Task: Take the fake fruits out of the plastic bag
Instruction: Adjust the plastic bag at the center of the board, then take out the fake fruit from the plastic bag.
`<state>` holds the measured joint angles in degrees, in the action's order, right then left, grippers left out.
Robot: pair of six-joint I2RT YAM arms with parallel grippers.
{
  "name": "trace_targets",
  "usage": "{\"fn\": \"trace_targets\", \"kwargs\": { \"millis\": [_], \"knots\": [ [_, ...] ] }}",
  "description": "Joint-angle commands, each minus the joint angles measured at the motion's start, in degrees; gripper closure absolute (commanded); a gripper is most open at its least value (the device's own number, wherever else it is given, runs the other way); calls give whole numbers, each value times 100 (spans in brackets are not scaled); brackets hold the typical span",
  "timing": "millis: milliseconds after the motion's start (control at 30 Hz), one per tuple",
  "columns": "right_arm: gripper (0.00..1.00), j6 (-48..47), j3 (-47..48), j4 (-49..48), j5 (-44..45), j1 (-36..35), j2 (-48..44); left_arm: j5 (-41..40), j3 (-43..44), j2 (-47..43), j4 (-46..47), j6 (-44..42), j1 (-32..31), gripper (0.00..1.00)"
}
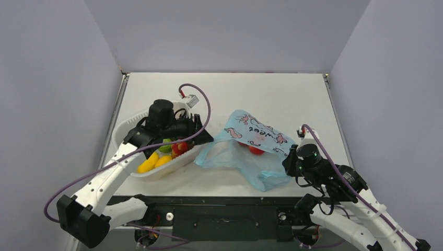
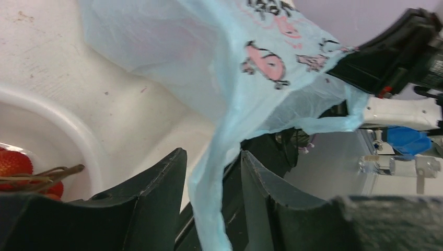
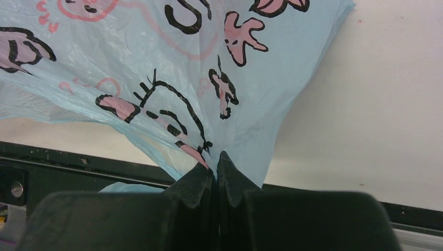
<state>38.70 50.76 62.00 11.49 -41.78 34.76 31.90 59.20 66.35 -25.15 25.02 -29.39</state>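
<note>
From above, the plastic bag [image 1: 256, 151] is seen held up over the worktop [image 1: 271, 97] by the right claw, to the right of a white tub [image 1: 124, 137]. Red fake fruits [image 1: 255, 150] are made out through its film, inside the bag. Yellow pieces [image 1: 154, 162], a lime-green piece [image 1: 166, 147] and a red piece [image 1: 180, 147] are held in the tub. The left claw [image 1: 201, 133] is poised over the tub's right rim, at the bag's near handle; the right claw [image 1: 290, 163] is set at the bag's right edge.

In the left wrist view, the left claw's fingers [image 2: 156, 193] are seen parted, released, with a strip of the bag hanging loosely between them. A red berry-like piece [image 2: 13, 163] lies in the tub at lower left.

In the right wrist view, the right claw's jaws are pressed together, clenched on a gathered fold of the bag's film.
</note>
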Motion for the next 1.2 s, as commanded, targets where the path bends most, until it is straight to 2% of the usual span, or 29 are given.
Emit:
{"fn": "trace_targets", "kwargs": {
  "millis": [0,133,200,267,400,433,467,533,667,867,1067,1100,1133,1167],
  "knots": [
    [100,-5,109,-81,38,-115,-25,628,89,-747,-327,93,34,58],
    [100,-113,198,-115,89,-129,9,929,51,-1147,-385,485,-18,53],
    [100,-138,231,-146,86,-129,59,753,-43,-1382,-266,735,-217,53],
    [100,-149,243,-194,61,-131,85,377,-315,-1647,207,1141,-714,53],
    [100,-170,205,-237,42,-140,126,-1367,-1133,-2024,1426,1568,-2355,53],
    [100,-178,206,-235,35,-143,129,-2115,-1285,-2083,1917,1596,-2944,53],
    [100,-178,210,-239,26,-145,132,-2433,-1555,-2087,2150,1582,-3465,53],
    [100,-183,219,-238,1,-143,133,-3755,-1771,-1960,2699,1441,-4086,53],
    [100,-189,246,-219,-17,-146,149,-5188,-1655,-1043,3165,802,-4901,54],
    [100,-135,245,-118,4,-143,64,-5924,-1662,209,3998,864,-5059,53],
    [100,-59,154,-87,-52,-149,-70,-6359,-1232,1105,4041,799,-5028,54],
    [100,-56,147,-80,-55,-152,-77,-6370,-1158,1177,4060,801,-4992,56],
    [100,-60,150,-71,-57,-150,-60,-6406,-1117,1317,4092,836,-4973,64],
    [100,-52,159,-77,-74,-152,-59,-6374,-1063,1393,4121,855,-4906,68]
  ]
}}
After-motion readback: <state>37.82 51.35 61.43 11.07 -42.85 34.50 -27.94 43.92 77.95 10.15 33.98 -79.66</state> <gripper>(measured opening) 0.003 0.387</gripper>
